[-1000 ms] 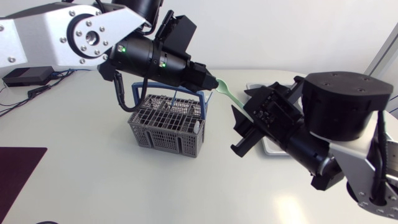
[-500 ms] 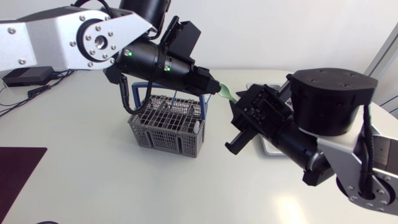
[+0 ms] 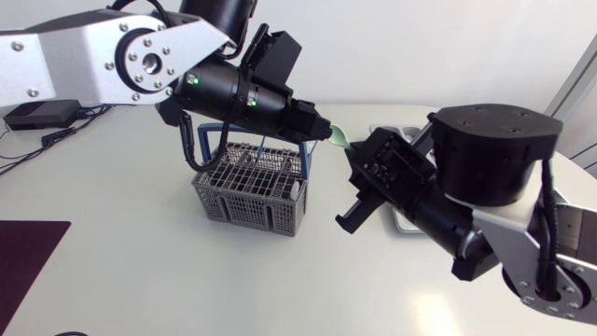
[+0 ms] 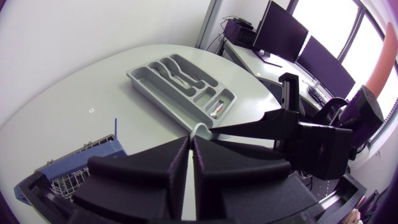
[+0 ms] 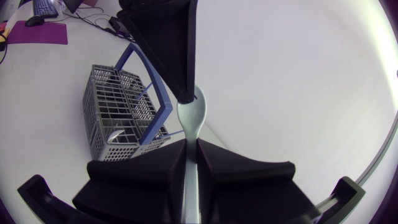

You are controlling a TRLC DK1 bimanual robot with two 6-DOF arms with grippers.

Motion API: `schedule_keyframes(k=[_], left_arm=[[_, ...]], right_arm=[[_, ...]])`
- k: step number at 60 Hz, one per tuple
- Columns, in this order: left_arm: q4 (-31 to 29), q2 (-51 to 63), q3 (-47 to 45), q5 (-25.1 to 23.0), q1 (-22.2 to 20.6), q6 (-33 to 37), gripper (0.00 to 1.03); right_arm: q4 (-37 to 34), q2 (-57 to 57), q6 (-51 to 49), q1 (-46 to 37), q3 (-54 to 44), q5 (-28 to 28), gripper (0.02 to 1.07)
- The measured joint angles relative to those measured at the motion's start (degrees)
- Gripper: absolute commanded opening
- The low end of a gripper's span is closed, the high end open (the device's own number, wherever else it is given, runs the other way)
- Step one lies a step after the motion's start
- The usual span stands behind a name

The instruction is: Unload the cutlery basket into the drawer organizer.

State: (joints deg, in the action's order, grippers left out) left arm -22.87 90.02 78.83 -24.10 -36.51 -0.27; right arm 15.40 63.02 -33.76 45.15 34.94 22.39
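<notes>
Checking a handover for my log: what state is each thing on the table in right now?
left gripper: shut on spoon
right gripper: shut on spoon
spoon: airborne, held by both grippers
cutlery basket: upright, handle raised
drawer organizer: lying flat, partly filled

A white table (image 3: 121, 280) with a rounded edge fills the room's middle, its top smooth and evenly lit, the shadows soft. A dark mat (image 3: 23, 266) lies at the near left corner. At the far left sits a black box (image 3: 39, 114) with cables (image 3: 51, 138) trailing from it. A plain white wall (image 3: 420, 47) stands behind. The left wrist view shows dark monitors (image 4: 286, 34) on a desk under bright windows (image 4: 333, 22). In the right wrist view the mat looks purple, with a mouse (image 5: 34, 20) on it and a keyboard (image 5: 46, 6) just beyond.
</notes>
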Motion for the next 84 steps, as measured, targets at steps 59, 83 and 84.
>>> schedule_keyframes(k=[59, 83, 84], left_arm=[[-10.0, -4.3, 1.2, 1.5, 8.4, 25.1, 0.86], [-11.7, -3.9, -1.4, 2.1, 5.8, 48.4, 0.86], [-11.8, -3.9, -1.6, 2.1, 5.7, 49.4, 0.86]], right_arm=[[-22.9, -16.9, -11.8, -40.0, -6.7, -44.0, 0.08], [-26.0, 1.7, -33.1, -59.7, -5.4, -54.4, 0.08], [-26.1, 2.6, -33.9, -60.4, -5.1, -54.5, 0.08]])
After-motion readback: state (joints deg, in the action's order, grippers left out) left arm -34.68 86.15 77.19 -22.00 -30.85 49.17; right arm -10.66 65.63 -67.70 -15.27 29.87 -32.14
